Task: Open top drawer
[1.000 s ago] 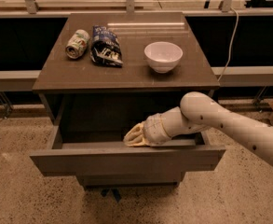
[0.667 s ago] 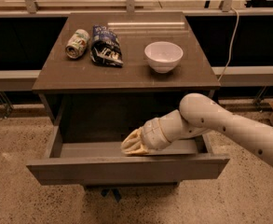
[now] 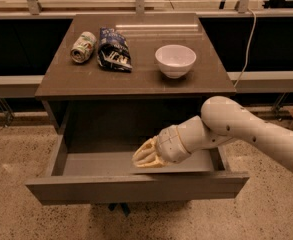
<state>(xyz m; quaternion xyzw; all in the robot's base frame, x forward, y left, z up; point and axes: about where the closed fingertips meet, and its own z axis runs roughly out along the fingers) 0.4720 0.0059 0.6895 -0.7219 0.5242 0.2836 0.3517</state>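
Cream multi-fingered gripper [image 3: 145, 156], fingers pinched together empty, sits inside the wide grey-brown top drawer [image 3: 136, 186]; pulling further could overextend it.

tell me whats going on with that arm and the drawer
A one-armed robot is working on the top drawer, which stands pulled well out from under the counter. Its gripper reaches down inside the drawer, just behind its front. On the counter sit a can, a snack bag and a white bowl, none of them touched.
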